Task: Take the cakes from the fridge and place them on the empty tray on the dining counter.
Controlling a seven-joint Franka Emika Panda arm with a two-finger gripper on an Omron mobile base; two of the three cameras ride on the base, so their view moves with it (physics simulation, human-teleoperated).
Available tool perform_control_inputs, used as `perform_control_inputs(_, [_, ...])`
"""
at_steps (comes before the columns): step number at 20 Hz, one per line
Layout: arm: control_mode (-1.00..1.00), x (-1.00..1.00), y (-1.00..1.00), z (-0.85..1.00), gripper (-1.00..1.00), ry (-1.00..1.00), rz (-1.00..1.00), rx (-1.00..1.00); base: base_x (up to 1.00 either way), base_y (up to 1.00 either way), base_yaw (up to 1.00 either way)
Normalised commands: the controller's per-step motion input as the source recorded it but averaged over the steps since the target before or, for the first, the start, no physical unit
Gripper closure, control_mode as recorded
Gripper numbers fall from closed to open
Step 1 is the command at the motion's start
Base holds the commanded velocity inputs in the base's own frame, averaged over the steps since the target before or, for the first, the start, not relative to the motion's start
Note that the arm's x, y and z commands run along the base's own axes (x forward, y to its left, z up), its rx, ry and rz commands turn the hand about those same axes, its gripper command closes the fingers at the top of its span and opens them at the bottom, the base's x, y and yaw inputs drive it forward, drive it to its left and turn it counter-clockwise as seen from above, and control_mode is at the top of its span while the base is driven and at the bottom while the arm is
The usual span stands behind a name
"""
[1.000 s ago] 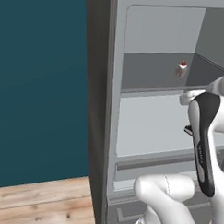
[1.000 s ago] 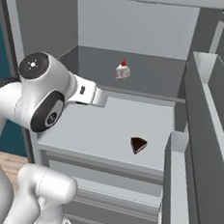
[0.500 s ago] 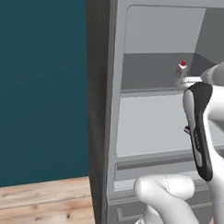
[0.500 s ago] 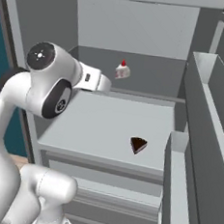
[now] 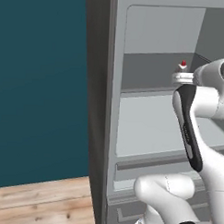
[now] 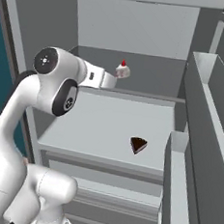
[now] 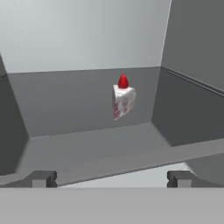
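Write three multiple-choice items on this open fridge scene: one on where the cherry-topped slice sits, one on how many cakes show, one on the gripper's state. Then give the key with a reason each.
1. Where is the white cake?
A. on the upper fridge shelf
B. in a door bin
C. on the lower shelf beside the chocolate slice

2. How many cakes are in the fridge?
A. one
B. two
C. four

3. What is the gripper doing?
A. clamped on the white cake
B. shut and empty
C. open, short of the white cake

Key: 1 A, it sits around the middle of the upper shelf. 2 B, the white cake plus the chocolate slice below. 3 C, the hand view shows the fingertips spread with the cake beyond them.
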Motion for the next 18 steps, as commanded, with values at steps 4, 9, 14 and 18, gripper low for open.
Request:
perform_control_inputs(4, [-1.0,0.35,-0.18,0.19,-1.0,0.08,-0.06,0.0,0.0,0.0,0.0])
perform_control_inputs(9, [-1.0,0.41,-0.13,-0.05,-1.0,0.01,0.0,0.0,0.0,0.0,0.0])
perform_control_inputs(14, [-1.0,0.45,-0.17,-0.16,-1.0,0.0,0.0,0.0,0.0,0.0,0.0])
perform_control_inputs(18, [-1.0,0.56,-0.21,-0.05,-1.0,0.0,0.0,0.0,0.0,0.0,0.0])
